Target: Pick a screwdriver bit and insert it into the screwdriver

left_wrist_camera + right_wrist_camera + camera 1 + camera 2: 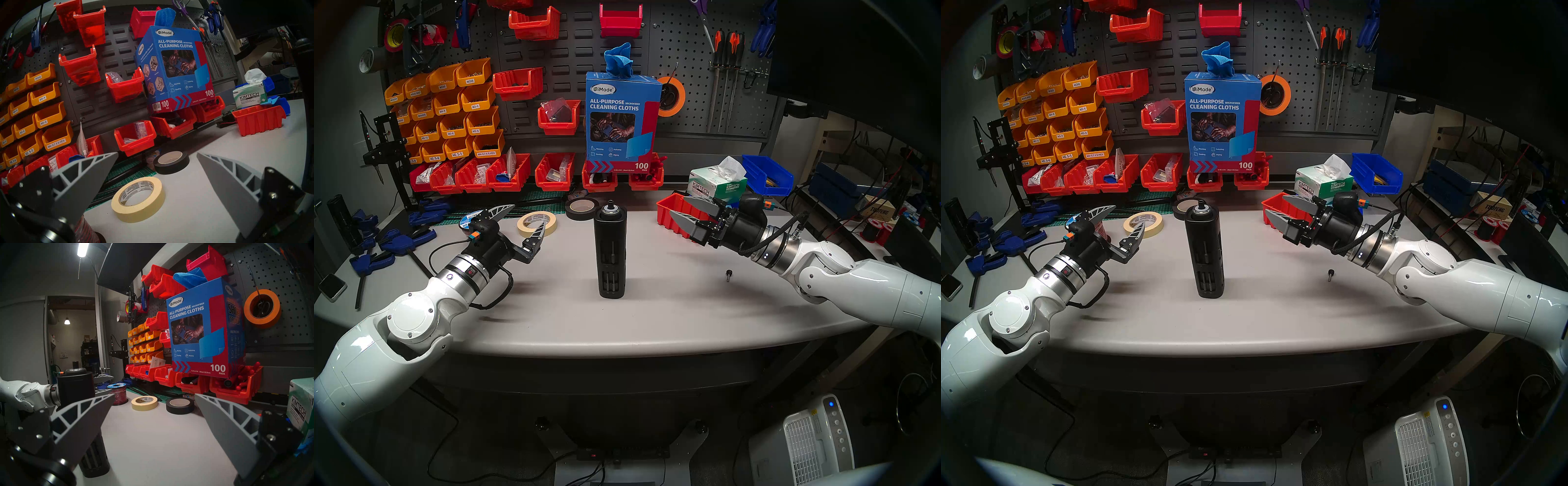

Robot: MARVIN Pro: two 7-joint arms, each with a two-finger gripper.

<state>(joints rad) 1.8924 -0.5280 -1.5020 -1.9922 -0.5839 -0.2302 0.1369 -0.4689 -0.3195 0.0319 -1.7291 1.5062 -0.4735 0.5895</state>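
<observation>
Screwdriver, the tall matte-black slotted cylinder (611,251), stands upright between my left gripper (528,219) and right gripper (682,208), both spread wide and empty; no bit picked, everything remains.

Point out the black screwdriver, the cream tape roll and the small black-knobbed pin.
screwdriver (612,251): head left view, slotted side.
cream tape roll (527,225): head left view, left rim.
pin (728,273): head left view, knob.

Head pair looked down from above the grey curved bench (653,325), facing the pegboard. Both wrist views sat low, near the benchtop, looking level; both shared the cream masking-tape roll (138,198) (144,402).
</observation>
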